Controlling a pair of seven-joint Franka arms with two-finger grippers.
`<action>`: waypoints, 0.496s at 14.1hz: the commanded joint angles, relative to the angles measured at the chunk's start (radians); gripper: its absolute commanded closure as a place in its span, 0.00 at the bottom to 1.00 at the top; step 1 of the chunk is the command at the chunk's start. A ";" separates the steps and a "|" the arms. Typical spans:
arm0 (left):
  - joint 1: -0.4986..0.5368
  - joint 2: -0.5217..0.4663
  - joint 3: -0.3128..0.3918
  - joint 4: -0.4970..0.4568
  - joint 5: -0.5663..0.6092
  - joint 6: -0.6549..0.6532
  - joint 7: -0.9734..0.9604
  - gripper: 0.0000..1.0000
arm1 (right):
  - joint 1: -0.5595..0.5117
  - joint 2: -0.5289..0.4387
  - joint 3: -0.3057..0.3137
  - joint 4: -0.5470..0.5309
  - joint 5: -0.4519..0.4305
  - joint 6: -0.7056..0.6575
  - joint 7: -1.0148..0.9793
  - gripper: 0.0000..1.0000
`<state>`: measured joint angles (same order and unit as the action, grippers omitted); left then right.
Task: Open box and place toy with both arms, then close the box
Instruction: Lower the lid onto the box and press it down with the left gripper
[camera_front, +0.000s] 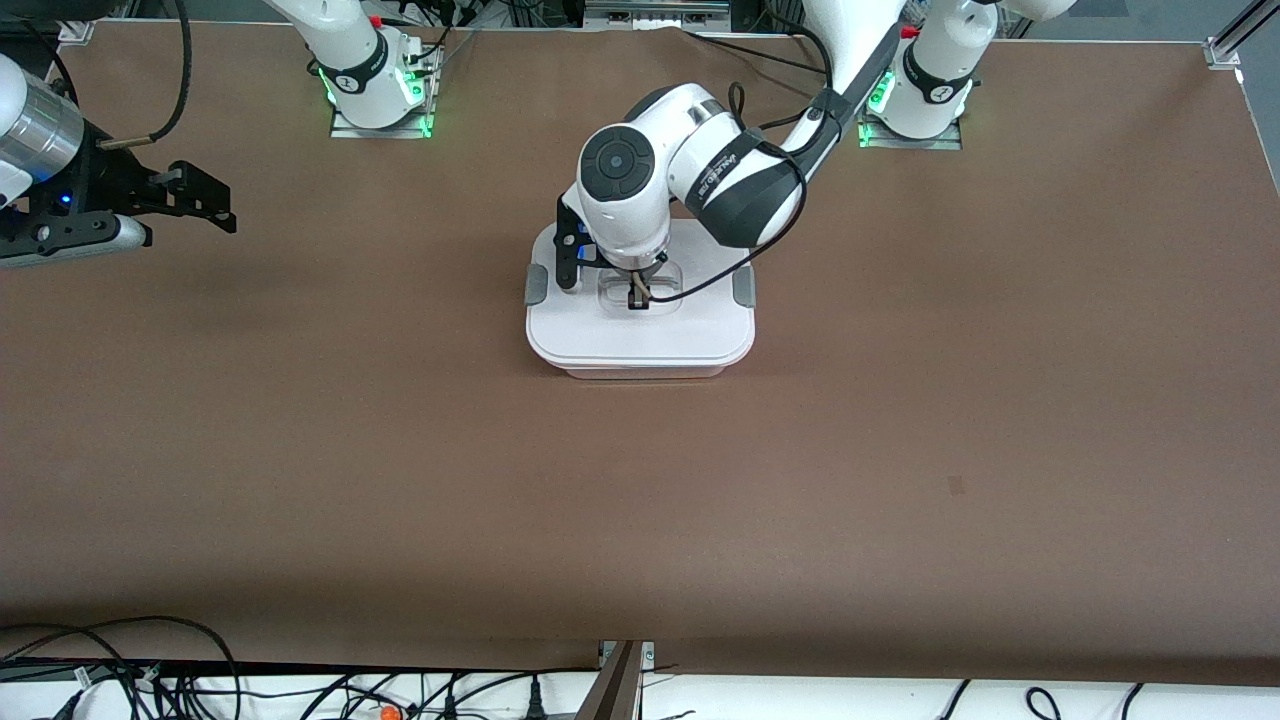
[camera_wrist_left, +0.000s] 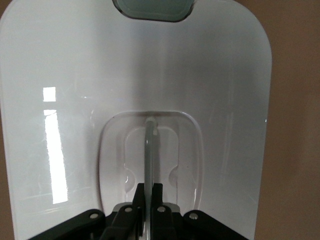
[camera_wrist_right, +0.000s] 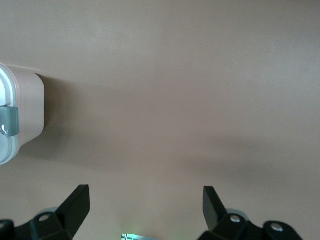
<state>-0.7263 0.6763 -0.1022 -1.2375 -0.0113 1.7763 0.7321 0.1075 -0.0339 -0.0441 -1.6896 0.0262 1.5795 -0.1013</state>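
The pale pink rounded-rectangular plastic box (camera_front: 640, 345) sits mid-worktop with its white lid on, and the left hand (camera_front: 637, 297) is directly above its centre, fingers pinched closed on the clear recessed handle (camera_wrist_left: 148, 150), whose bar runs straight away from the wrist. The right hand (camera_wrist_right: 145, 200) waits, spread open, over the bare brown worktop (camera_front: 300, 450) toward the right arm's end. The pink toy is nowhere in view.

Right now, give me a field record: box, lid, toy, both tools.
box: pale pink tub mid-table, lid on
lid: white, its grey side clips at both ends
handle: recessed centre handle, upright between the left tool's fingers
left tool: down on the lid, shut on the handle
right tool: open, above bare table at the right arm's end, waiting
toy: not visible in any view
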 joint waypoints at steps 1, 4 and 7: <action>-0.010 0.005 0.015 0.004 0.028 0.008 -0.022 1.00 | -0.006 0.000 0.009 0.017 -0.029 -0.010 -0.003 0.00; -0.010 0.008 0.015 0.001 0.051 0.008 -0.032 1.00 | -0.003 0.008 0.012 0.056 -0.089 -0.020 0.005 0.00; -0.012 0.005 0.015 -0.014 0.054 0.006 -0.049 1.00 | -0.014 0.009 0.001 0.096 -0.085 -0.038 0.017 0.00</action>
<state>-0.7263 0.6846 -0.0945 -1.2378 0.0104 1.7789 0.7087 0.1046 -0.0330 -0.0475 -1.6306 -0.0547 1.5758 -0.0998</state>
